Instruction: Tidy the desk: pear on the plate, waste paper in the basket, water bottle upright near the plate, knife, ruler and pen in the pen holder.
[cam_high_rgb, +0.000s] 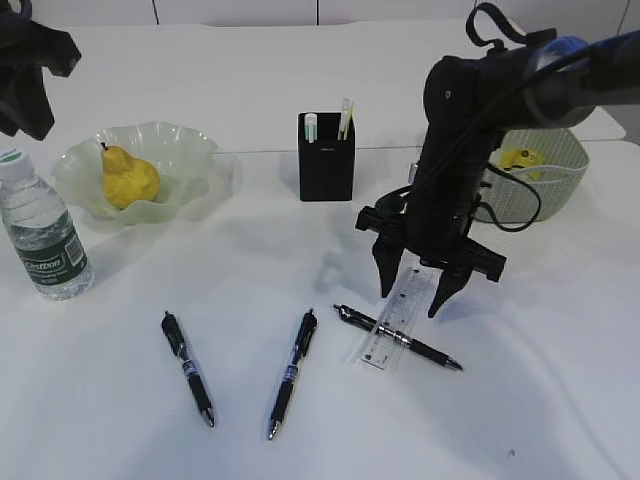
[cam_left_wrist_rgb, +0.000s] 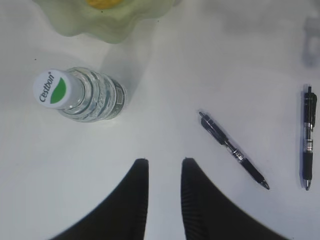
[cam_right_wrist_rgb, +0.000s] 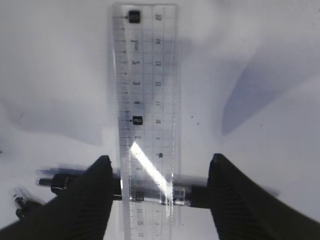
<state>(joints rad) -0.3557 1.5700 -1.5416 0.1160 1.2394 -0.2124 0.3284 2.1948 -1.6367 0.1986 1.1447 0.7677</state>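
Note:
The clear ruler (cam_right_wrist_rgb: 146, 100) lies flat on the desk (cam_high_rgb: 120, 420), crossing a black pen (cam_high_rgb: 420, 349). My right gripper (cam_right_wrist_rgb: 160, 159) hangs open just above it, one finger on each side of the ruler (cam_high_rgb: 393, 322). Two more pens (cam_high_rgb: 188, 368) (cam_high_rgb: 292, 372) lie to the left. The pear (cam_high_rgb: 128, 178) rests on the green plate (cam_high_rgb: 195, 150), and the water bottle (cam_high_rgb: 45, 230) stands upright beside it. Yellow waste paper (cam_high_rgb: 520, 158) sits in the basket (cam_high_rgb: 555, 175). My left gripper (cam_left_wrist_rgb: 165, 161) is nearly closed and empty, high above the desk near the bottle (cam_left_wrist_rgb: 85, 92). No knife shows.
The black pen holder (cam_high_rgb: 326, 165) stands at the back middle with two light sticks poking out of it. The right arm (cam_high_rgb: 470, 120) reaches in front of the basket. The left arm (cam_high_rgb: 30, 60) hovers at the top left corner.

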